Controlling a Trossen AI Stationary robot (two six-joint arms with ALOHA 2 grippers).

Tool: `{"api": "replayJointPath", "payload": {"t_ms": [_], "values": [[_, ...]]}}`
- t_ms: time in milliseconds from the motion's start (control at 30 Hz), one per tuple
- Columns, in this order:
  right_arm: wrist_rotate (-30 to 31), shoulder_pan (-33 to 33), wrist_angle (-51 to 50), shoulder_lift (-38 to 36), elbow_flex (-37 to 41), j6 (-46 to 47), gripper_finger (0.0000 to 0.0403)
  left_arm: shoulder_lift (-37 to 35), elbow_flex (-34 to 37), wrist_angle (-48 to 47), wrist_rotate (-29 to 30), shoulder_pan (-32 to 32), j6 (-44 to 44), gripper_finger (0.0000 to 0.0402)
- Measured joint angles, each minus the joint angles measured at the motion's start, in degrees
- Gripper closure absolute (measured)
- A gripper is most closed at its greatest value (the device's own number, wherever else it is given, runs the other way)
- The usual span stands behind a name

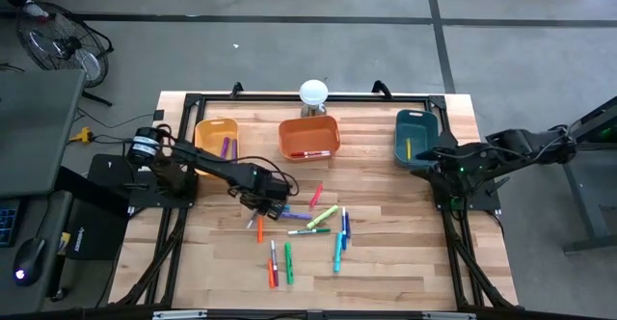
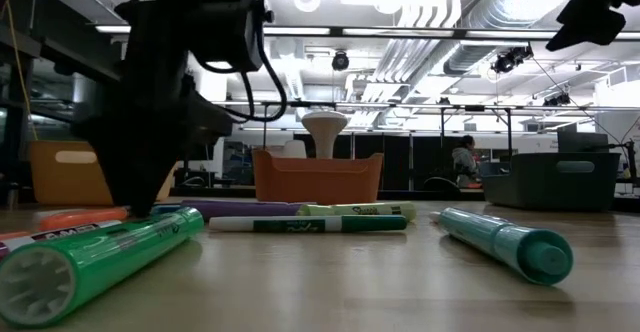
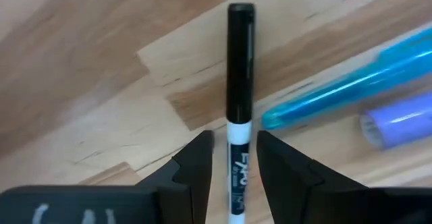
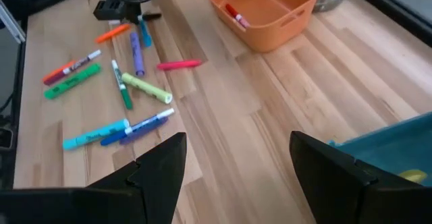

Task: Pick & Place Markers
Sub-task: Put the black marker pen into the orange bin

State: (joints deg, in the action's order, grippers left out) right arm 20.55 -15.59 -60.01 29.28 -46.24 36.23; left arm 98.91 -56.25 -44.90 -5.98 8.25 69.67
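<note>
left end effector [image 3: 233, 160] | low over the counter [image 1: 405, 262], fingers narrow astride a black-capped white marker [image 3: 239, 96], about to grip it for lifting | other markers [image 1: 308, 233] scattered mid-counter | right end effector [image 4: 233, 166] wide, empty, waiting near teal bin [image 1: 416, 135]

three bins [image 1: 308, 137]: yellow, orange, teal. about a dozen markers [image 1: 324, 215] loose on the table [image 1: 405, 253]; two robot arms.
</note>
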Motion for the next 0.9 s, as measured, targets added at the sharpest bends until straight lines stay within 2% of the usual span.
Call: {"api": "replayJointPath", "payload": {"t_ms": [267, 333, 467, 900], "values": [[0.5, 0.0, 1.1, -0.8, 1.5, -0.2, 0.0150, 4.9, -0.3, -0.1, -2.5, 0.1, -4.4, 0.0297], [0.4, 0.0, 1.1, -1.2, 1.5, -0.2, 0.0151, 6.0, -0.3, 0.4, -3.3, 0.0, -6.5, 0.0314], [0.5, 0.0, 1.1, -2.0, 1.5, -0.2, 0.0151, 6.6, -0.4, 0.8, -4.2, -0.2, -9.3, 0.0375], [0.5, 0.0, 1.2, -2.4, 1.5, 0.2, 0.0150, 6.6, -0.4, 0.2, -3.5, -0.1, -12.3, 0.0376]]}}
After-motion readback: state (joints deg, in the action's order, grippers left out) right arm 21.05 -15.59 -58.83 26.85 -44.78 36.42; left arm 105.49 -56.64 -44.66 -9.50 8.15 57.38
